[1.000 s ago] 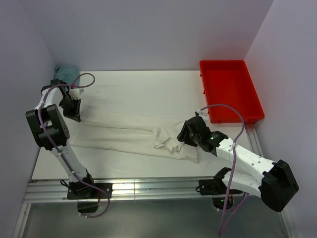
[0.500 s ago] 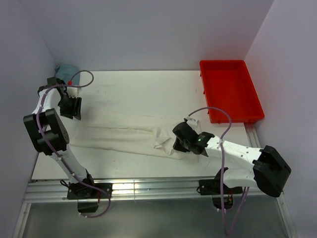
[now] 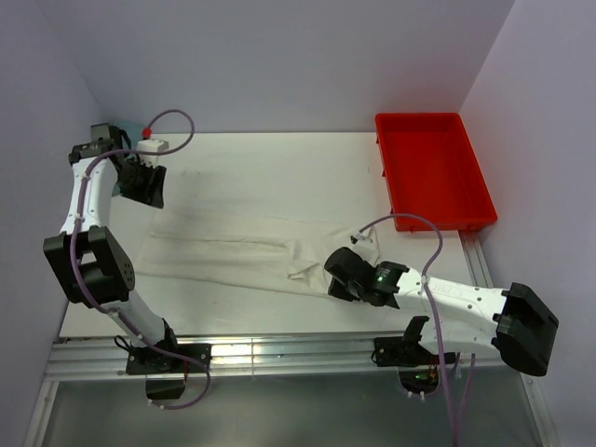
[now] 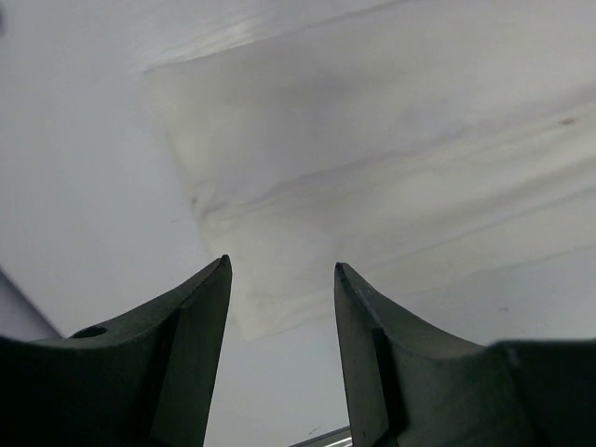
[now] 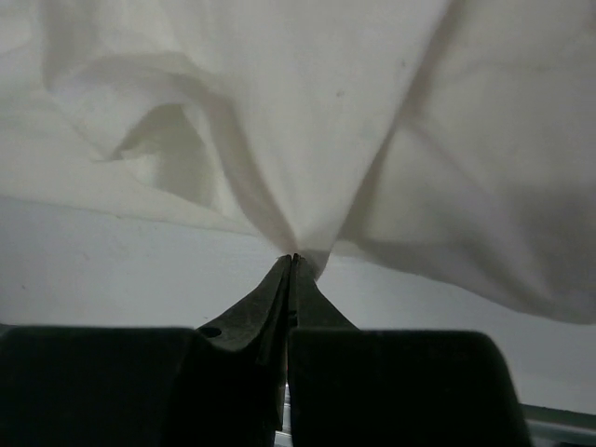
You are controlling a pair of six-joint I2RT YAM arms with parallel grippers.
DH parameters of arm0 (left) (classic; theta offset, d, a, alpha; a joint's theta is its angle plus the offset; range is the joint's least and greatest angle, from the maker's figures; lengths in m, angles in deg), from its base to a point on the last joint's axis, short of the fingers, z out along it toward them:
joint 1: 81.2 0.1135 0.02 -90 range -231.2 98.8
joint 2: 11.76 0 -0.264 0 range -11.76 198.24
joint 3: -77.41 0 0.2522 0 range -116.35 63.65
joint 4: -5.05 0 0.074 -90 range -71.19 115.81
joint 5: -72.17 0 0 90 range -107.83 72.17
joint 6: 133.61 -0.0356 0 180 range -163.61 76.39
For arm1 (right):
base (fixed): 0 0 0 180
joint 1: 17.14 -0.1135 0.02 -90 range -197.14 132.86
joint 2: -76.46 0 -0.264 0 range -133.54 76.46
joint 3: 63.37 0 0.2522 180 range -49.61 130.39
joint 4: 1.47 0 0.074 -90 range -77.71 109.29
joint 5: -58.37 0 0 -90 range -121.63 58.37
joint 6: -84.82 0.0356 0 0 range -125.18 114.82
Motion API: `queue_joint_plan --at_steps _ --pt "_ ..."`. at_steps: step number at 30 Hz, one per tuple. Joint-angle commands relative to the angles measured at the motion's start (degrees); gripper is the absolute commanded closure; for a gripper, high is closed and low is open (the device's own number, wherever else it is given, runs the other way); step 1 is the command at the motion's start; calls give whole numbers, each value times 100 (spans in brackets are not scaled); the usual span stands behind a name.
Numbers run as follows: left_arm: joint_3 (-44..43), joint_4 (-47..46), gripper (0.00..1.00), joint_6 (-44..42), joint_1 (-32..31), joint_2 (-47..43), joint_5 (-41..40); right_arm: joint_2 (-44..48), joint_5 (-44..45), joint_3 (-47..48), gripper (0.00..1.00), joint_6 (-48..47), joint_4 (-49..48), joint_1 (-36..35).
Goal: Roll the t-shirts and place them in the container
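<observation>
The cream-white t-shirt lies as a long, narrow folded strip across the table, running left to right. My right gripper sits low at the strip's crumpled right end. In the right wrist view it is shut on a pinch of the t-shirt, and the fabric fans out from the fingertips. My left gripper hovers at the back left, above and beyond the strip's left end. In the left wrist view it is open and empty, with the t-shirt's corner lying flat below.
A red bin stands at the back right of the table. A teal cloth is bunched in the back left corner. The metal rail runs along the near edge between the arm bases.
The left gripper let go of the shirt's left end, opened, and rose toward the back. The right gripper slid left and nearer, then shut on the shirt's right end.
</observation>
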Motion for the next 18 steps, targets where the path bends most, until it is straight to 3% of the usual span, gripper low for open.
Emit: queue_joint_plan --at_steps 1,10,13,18 --pt "-72 562 46 -469 -338 -186 806 38 277 -183 99 596 271 -241" --pt "121 861 48 -785 -1410 -55 1853 -356 480 -210 96 1222 499 -646" --pt "314 757 49 -829 -1911 42 1924 -471 550 -96 89 1353 622 -733" --pt "552 712 48 -935 -2483 183 2072 -516 769 229 66 1468 956 -813"
